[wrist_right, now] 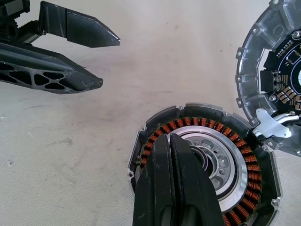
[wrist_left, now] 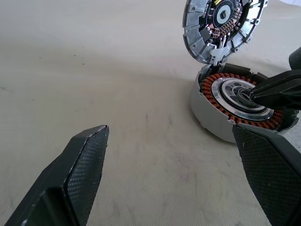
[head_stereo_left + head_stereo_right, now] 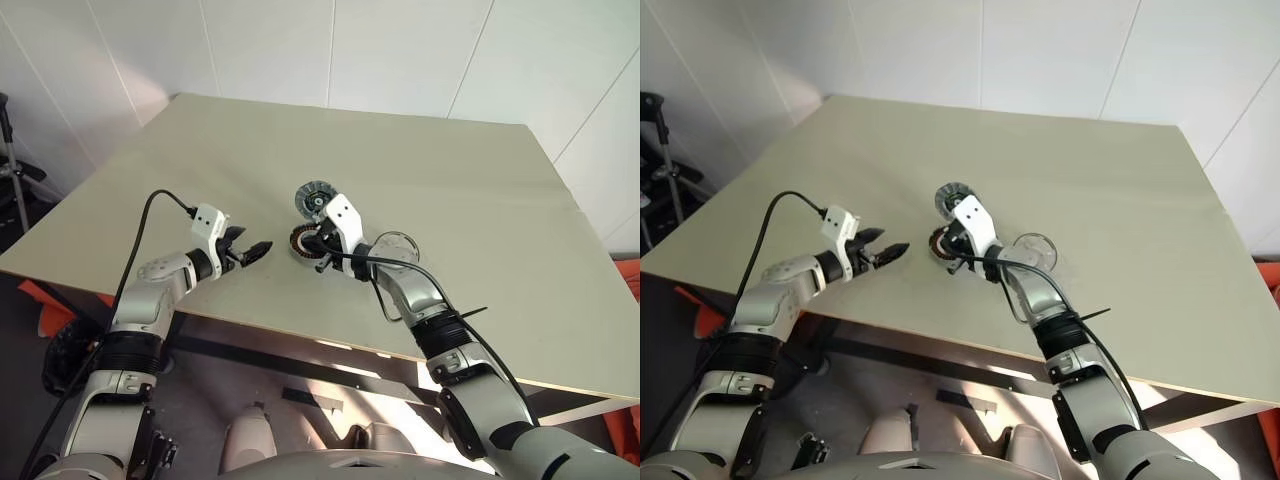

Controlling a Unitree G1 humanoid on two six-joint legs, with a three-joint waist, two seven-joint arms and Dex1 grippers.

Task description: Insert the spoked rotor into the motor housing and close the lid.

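Two tools meet over your counter [image 3: 470, 200] near its front edge. Your right tool [image 1: 175, 141] is clenched, its black fingers pressed flat together with nothing between them, and their tips lie over the silver centre of the motor housing [image 1: 244, 155]. That housing sits open on the counter, its copper-orange ring of windings bare all round, and the silver ring with small holes already rests inside it.

Just behind the housing and joined to it at the rim, a round grey cover [image 2: 221, 26] stands tilted up on edge; you can see a circuit board and a ring of fine windings on its inner face. In the head views it reads as a grey finned disc [image 3: 314, 198] beyond the right wrist.

Your left tool [image 3: 252, 252] is released, jaws spread wide and holding nothing. It hovers above bare counter just beside the housing, on the robot's left, pointing toward it without touching.

You will find the shiny, pale lid [image 3: 396, 248] lying flat on the counter on the other side of the right arm, near the housing but apart from it.
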